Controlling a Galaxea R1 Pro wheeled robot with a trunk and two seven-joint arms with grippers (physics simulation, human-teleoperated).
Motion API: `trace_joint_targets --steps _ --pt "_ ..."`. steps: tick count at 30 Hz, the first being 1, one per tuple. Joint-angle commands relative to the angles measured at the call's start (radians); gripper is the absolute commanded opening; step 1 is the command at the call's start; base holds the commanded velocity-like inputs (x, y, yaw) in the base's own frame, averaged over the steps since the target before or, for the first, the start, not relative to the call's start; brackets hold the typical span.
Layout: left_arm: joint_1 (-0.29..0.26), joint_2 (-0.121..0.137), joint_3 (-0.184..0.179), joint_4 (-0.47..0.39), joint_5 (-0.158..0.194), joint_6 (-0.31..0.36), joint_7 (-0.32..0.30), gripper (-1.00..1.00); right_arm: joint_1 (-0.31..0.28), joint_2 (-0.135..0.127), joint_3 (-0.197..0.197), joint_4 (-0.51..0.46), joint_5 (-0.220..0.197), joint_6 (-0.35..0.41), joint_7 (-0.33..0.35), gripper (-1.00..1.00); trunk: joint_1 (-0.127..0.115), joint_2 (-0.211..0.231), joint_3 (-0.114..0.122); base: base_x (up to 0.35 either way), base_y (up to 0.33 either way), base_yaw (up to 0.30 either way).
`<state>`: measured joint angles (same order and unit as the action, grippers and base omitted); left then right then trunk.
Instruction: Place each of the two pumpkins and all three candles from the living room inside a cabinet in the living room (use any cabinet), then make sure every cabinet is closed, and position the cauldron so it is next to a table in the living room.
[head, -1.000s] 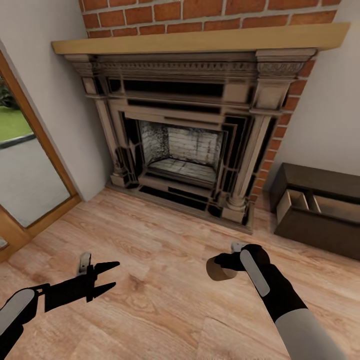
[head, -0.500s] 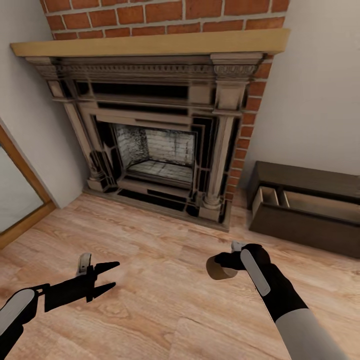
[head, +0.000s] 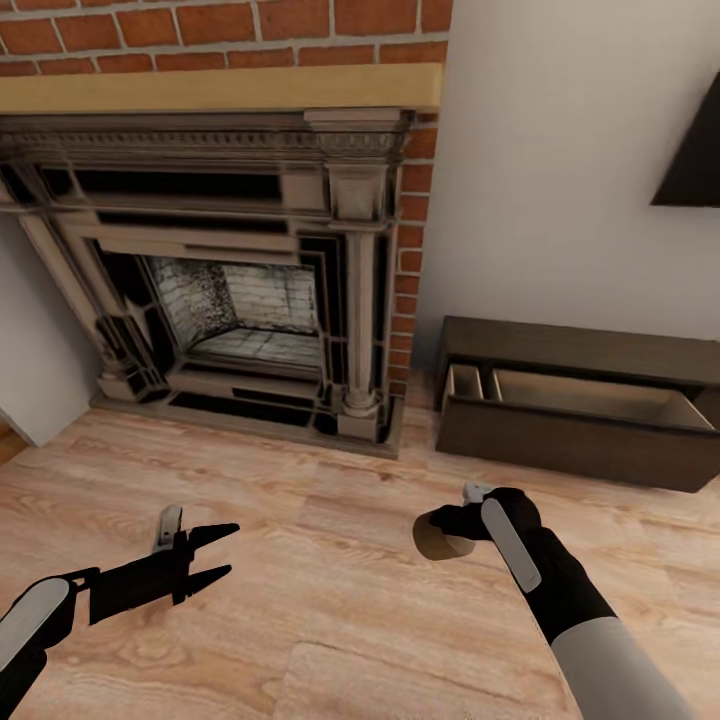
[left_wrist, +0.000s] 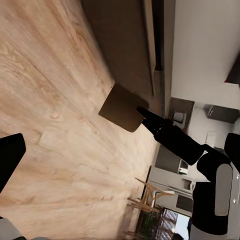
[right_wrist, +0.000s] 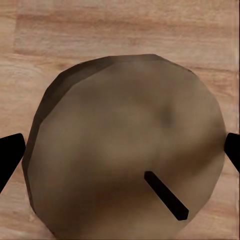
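Now, from left to right:
Left claw: my left gripper (head: 215, 552) hangs low over the wood floor (head: 300, 600) on the near left, fingers apart, with nothing in it.
Fireplace: the beige fireplace (head: 250, 300) stands far off on the left. It is not a place for the candle.
Right claw: my right gripper (head: 445, 525) is squeezed around one tan candle (head: 440, 540), near me and a bit right of the middle. From the wrist I see its flat top and little black wick (right_wrist: 165, 195).
Cabinet: the low dark cabinet (head: 560, 440) sits far right by the wall, with one front pulled open. The candle is well apart from it.
What could go wrong: I think the candle could slip and roll away if my squeeze is weak, or bump the cabinet's front edge if I carry it in too low.
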<state>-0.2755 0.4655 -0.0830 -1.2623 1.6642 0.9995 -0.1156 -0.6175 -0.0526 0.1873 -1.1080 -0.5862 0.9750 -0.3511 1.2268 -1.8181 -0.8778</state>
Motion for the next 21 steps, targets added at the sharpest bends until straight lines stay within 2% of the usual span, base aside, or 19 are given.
trace_joint_targets --steps 1,13,21 --pt "-0.001 0.001 -0.001 0.001 -0.009 0.001 -0.010 1.00 -0.001 -0.001 0.003 0.000 -0.012 0.001 -0.009 -1.00 0.000 0.000 -0.001 0.057 -0.321 -0.288" --pt "-0.001 0.001 -0.002 0.001 -0.009 0.001 -0.010 1.00 -0.001 -0.001 0.003 0.002 -0.011 0.001 -0.009 -1.00 0.000 0.000 -0.001 0.079 -0.321 -0.276" --pt "-0.001 0.001 -0.002 0.001 -0.009 0.001 -0.010 1.00 -0.001 0.000 0.004 0.000 -0.011 0.001 -0.009 -1.00 0.000 0.000 -0.001 0.083 -0.321 -0.036"
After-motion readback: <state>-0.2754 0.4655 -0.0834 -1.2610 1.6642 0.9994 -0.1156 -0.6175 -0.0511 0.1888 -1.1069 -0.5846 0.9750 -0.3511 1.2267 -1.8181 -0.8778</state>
